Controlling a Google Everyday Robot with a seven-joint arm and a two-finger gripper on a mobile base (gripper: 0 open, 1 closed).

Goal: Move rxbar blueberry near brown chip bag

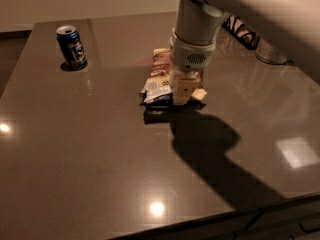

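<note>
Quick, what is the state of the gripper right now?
The gripper is opening and letting go of the rxbar blueberry, just in front of the brown chip bag.

Hand [181, 95] letting go of bar [156, 100] — bag [161, 61] just behind

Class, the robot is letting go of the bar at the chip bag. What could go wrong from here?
1. The gripper holds the rxbar blueberry by one end above the table, so it might slip or drop crooked.
2. The bar is right at the brown chip bag's front edge; the opening fingers could press on or shove the bag.
</note>
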